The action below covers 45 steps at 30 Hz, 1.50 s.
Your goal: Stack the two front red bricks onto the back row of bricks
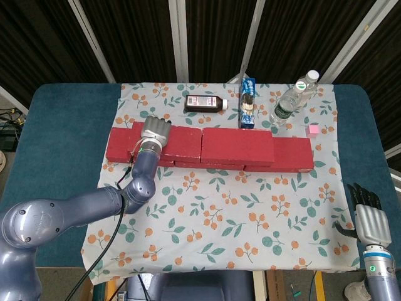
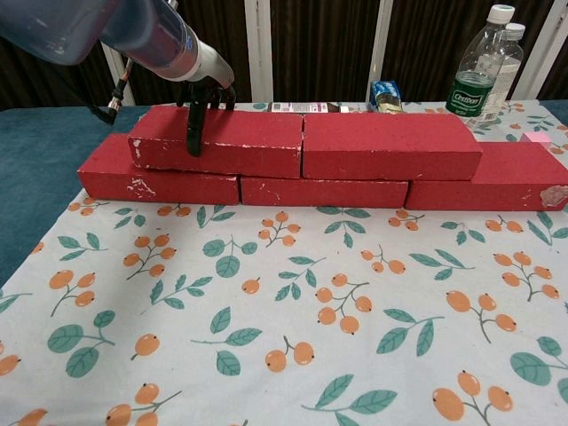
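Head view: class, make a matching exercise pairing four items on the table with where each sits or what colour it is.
Things:
1. pink cube
2. dark bottle
3. left hand
4. right hand

Descriptions:
A. lying on its side behind the bricks
B. on the upper left brick
C. near the cloth's right edge
D. off the cloth, at the front right

Pairs: 1-C, 2-A, 3-B, 4-D

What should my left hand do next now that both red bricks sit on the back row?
Probably let go and lift the left hand straight up. Both upper bricks, the left one and the right one, already lie end to end on the bottom row, and the fingers hang over the left brick's front face, so pulling sideways could drag it.
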Available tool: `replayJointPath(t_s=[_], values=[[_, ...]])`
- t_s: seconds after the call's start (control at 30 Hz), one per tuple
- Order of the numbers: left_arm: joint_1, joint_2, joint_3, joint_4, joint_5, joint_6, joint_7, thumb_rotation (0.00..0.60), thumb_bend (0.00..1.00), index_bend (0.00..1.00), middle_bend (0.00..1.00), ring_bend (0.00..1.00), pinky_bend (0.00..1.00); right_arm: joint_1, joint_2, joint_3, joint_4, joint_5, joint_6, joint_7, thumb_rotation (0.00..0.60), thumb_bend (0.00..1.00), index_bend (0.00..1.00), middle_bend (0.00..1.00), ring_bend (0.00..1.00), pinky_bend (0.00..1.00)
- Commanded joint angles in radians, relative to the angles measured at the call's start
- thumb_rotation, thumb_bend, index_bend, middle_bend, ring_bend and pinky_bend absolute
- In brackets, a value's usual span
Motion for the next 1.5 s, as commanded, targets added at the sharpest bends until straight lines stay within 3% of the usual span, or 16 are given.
replayJointPath(t_s=[0.03, 1.23, 1.5], values=[[-0.003, 0.0, -0.005, -0.004, -0.01, 0.015, 0.017, 0.6, 0.0, 0.13, 0.25, 0.17, 0.25, 0.0, -0.001, 0.0, 0.0, 0.001, -0.001, 0.0, 0.6, 0.23, 0.0, 0.0, 0.0, 0.0], [0.045, -0.058, -0.105, 0.032, 0.045, 0.1, 0.089, 0.6, 0.0, 0.11, 0.25, 0.15, 0.27, 0.002, -0.011, 0.001, 0.007, 0.002, -0.003, -0.004, 0.6, 0.23, 0.0, 0.0, 0.0, 0.0], [0.049, -0.065, -0.122, 0.033, 0.046, 0.107, 0.1, 0.6, 0.0, 0.09, 0.19, 0.12, 0.27, 0.002, -0.012, 0.0, 0.007, 0.002, -0.001, -0.009, 0.6, 0.23, 0.0, 0.0, 0.0, 0.0]])
